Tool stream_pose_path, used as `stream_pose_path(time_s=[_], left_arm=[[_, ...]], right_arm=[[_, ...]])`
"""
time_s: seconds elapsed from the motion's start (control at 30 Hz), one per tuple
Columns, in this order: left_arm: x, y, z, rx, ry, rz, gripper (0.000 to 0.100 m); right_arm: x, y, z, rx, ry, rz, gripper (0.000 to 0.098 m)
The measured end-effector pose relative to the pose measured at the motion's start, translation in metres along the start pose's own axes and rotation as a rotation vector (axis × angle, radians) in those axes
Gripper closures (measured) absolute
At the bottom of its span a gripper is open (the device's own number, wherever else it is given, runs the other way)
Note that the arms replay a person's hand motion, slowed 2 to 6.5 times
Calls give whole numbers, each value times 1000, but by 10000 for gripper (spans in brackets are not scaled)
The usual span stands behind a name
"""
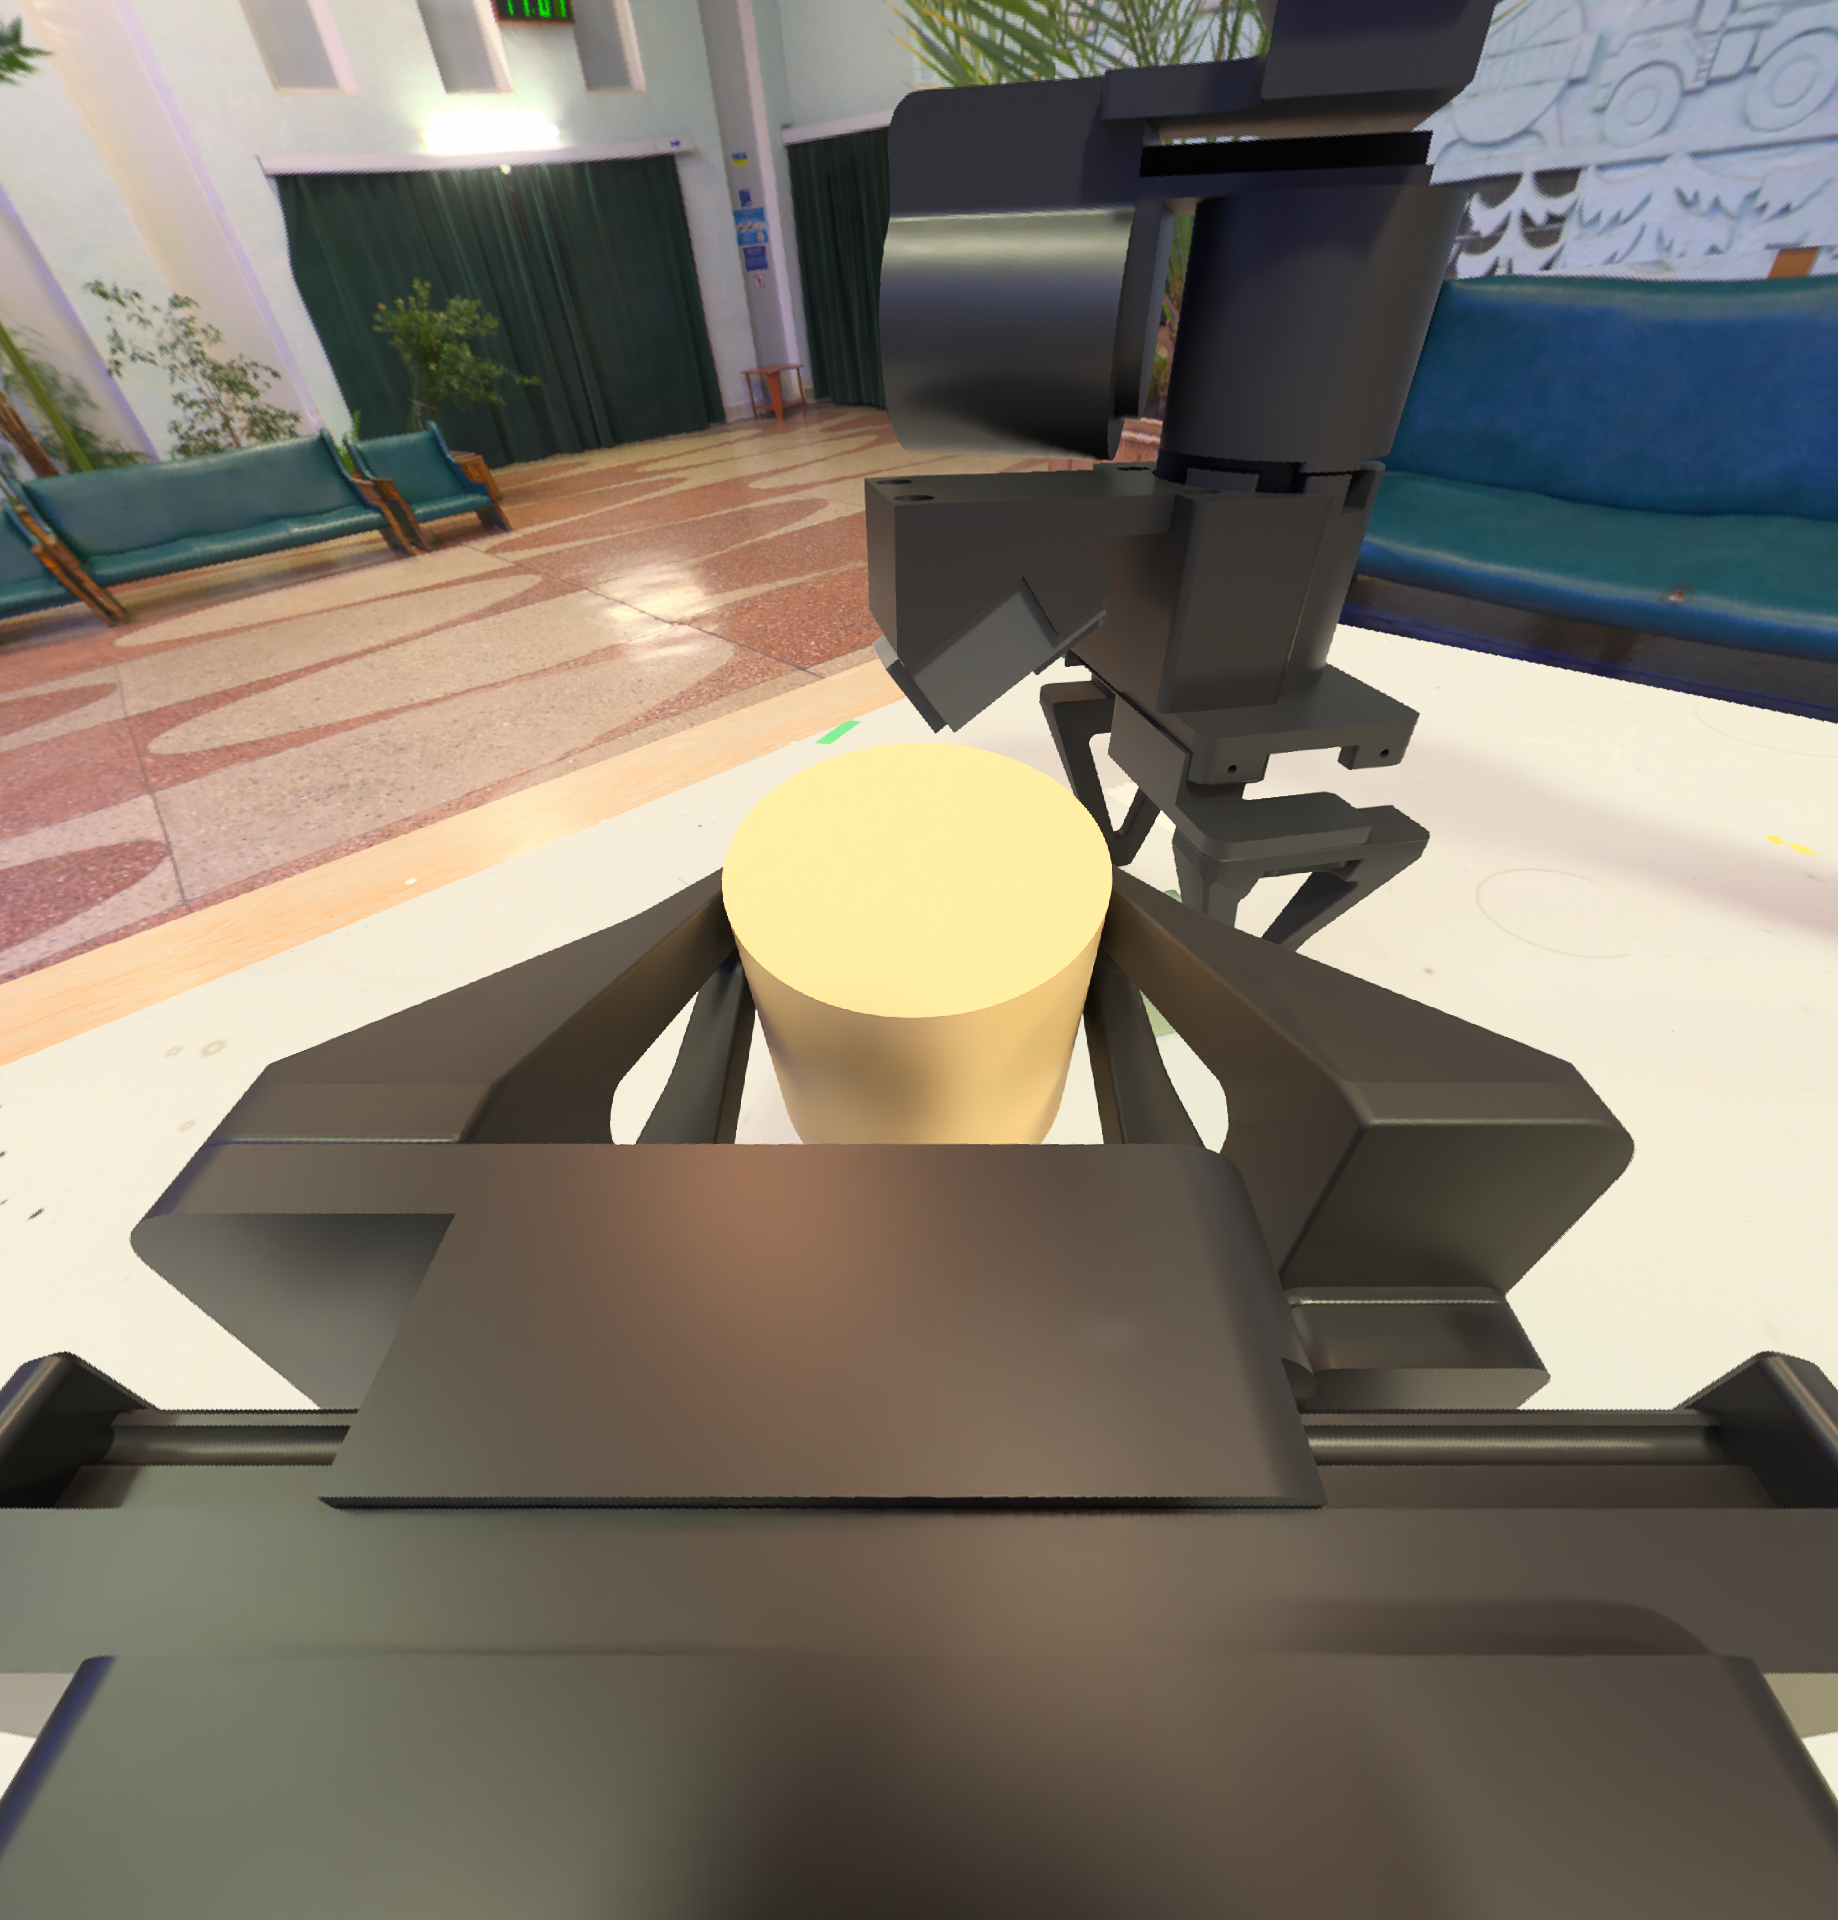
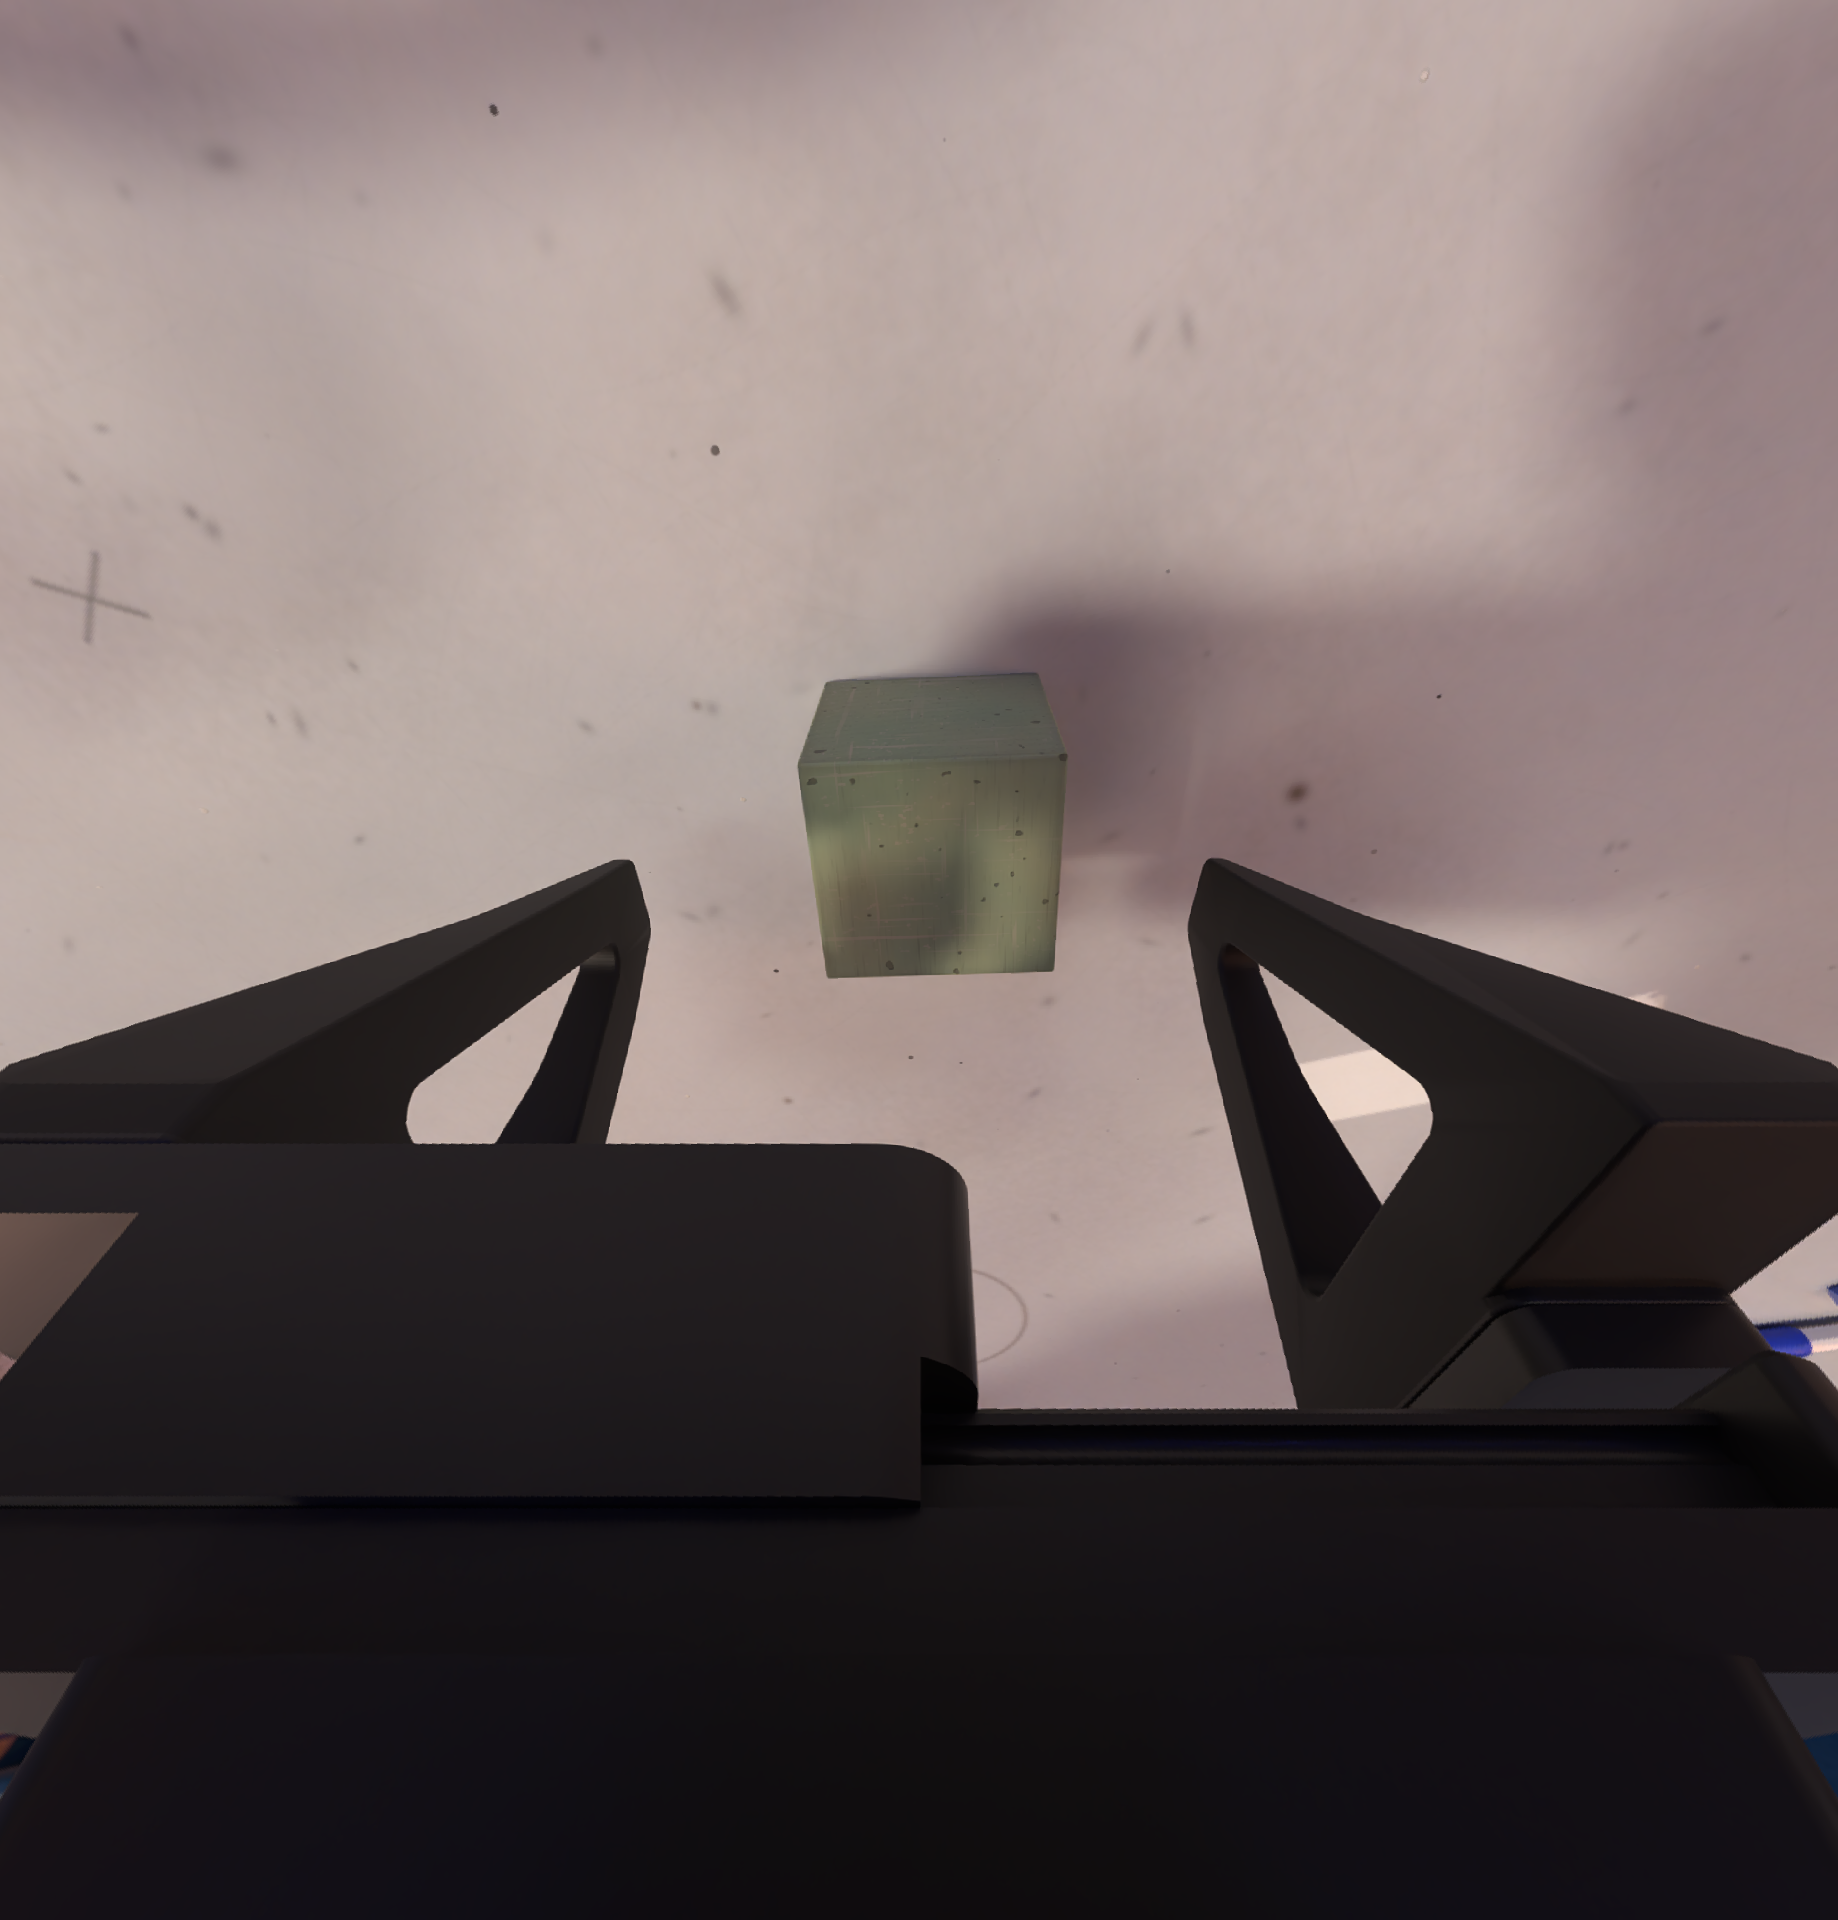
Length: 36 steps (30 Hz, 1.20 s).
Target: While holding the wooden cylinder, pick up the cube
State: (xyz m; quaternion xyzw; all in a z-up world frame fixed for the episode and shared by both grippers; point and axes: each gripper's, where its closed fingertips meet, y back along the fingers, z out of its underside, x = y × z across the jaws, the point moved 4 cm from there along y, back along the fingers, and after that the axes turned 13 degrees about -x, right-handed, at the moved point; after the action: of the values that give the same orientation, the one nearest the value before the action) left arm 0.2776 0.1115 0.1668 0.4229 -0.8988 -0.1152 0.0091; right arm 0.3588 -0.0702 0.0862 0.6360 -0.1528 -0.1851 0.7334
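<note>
Gripping the wooden cylinder [image 1: 915, 935] from both sides, the left pincer [image 1: 917, 925] has its two dark fingers [image 1: 624, 997] pressed against the pale yellow curved wall, and the flat round top of the cylinder faces up toward the left wrist camera. The cylinder stands upright between the fingers; its base is hidden behind the pincer body, so whether it touches the white surface [image 1: 1621, 987] cannot be told. Just beyond it in the same view, the right arm [image 1: 1258, 364] reaches down from above, its own fingers pointing at the surface close behind and to the right of the cylinder. In the right wrist view, the right pincer [image 2: 917, 883] is spread wide, its fingers [image 2: 582, 966] well apart and touching nothing. The cube [image 2: 930, 831], a dull green block speckled with dark spots, sits on the pale, dark-flecked surface [image 2: 375, 416] ahead of the fingertips and roughly centred on the gap between them, not yet enclosed by them. A dark shadow falls on the surface to the upper right of the cube. Beyond the edge of the surface, the left wrist view shows a patterned floor [image 1: 375, 675] with teal benches [image 1: 208, 520] and dark green curtains [image 1: 499, 301].
</note>
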Motion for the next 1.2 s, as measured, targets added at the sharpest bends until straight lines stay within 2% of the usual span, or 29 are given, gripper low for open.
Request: stream_pose_path(time_s=[0.6, 0.8, 0.97, 1.2], left_arm=[[0, -1, 0, -5, -2, -5, 487], [0, -1, 1, -9, -4, -5, 487], [0, -1, 1, -11, -4, -7, 487], [-1, -2, 1, -11, -4, -9, 487]], right_arm=[[2, -14, -5, -49, -11, 17, 247], [2, -19, -5, -74, -5, 26, 372], [2, -20, -7, -78, 23, 49, 558], [-3, -11, -13, -51, 76, 50, 576]])
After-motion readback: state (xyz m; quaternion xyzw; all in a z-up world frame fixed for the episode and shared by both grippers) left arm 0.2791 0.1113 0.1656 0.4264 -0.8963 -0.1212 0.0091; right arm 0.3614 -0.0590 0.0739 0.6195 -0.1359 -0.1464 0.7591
